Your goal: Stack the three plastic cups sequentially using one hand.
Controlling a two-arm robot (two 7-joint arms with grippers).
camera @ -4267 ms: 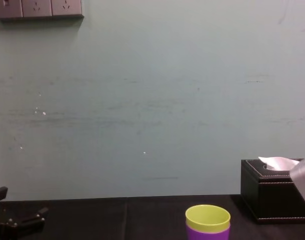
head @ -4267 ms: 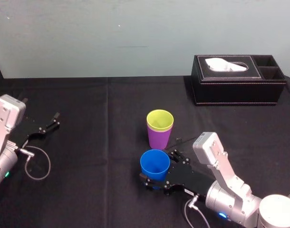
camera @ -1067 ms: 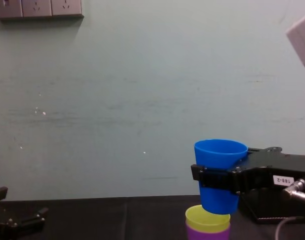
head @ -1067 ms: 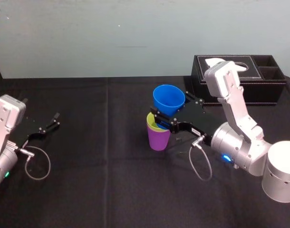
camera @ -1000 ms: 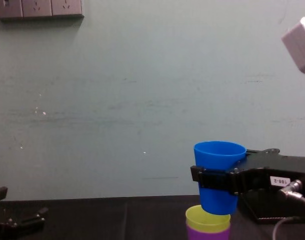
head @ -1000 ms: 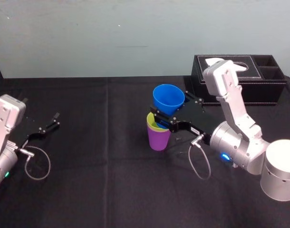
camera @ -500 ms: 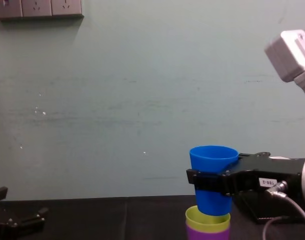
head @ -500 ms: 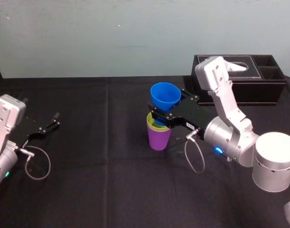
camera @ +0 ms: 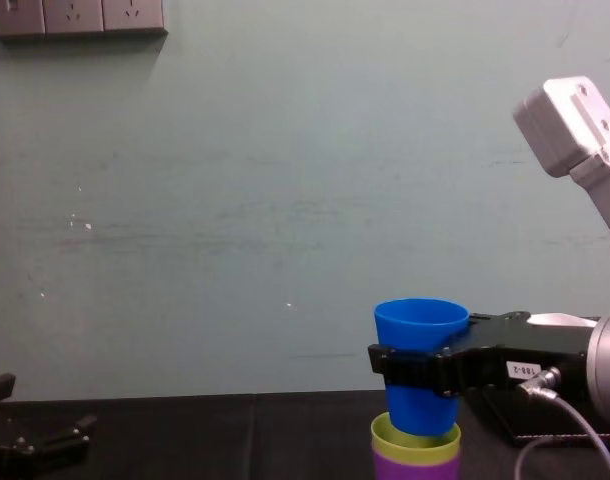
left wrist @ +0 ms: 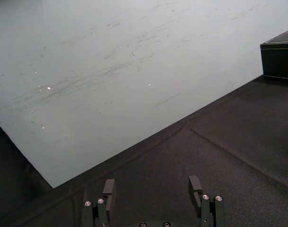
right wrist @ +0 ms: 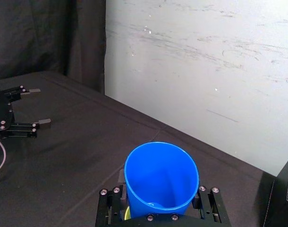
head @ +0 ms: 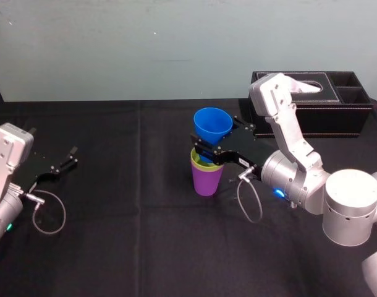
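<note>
nearest the robot, well to the left of the tissue box [head: 312, 122] and closer in than it, the left gripper [head: 68, 158] hovers over the black tablecloth [head: 127, 235] with its two fingers spread apart and nothing between them; the left wrist view shows the same gap over bare cloth [left wrist: 152, 189], and a thin grey cable loops on the cloth beside that arm. further out, left of the tissue box and a little nearer than it, the right gripper [head: 207, 146] reaches in from the right side, its black fingers closed on the lower part of the blue cup [head: 212, 124]; in the chest view they form a dark band around the cup's sides [camera: 415, 365]. the blue cup is held upright with its mouth open to the top, and its base sits just inside the rim of the yellow-green cup [head: 196, 161], not fully seated, so most of its wall stands clear above. the yellow-green cup is nested in the purple cup [head: 207, 179], which stands on the cloth, and only its rim shows above the purple one. the right arm's silver wrist and grey link rise between this stack and the tissue box. the tissue box sits at the far right of the table with a white tissue poking from its top. behind it runs the pale green wall [head: 145, 43].
</note>
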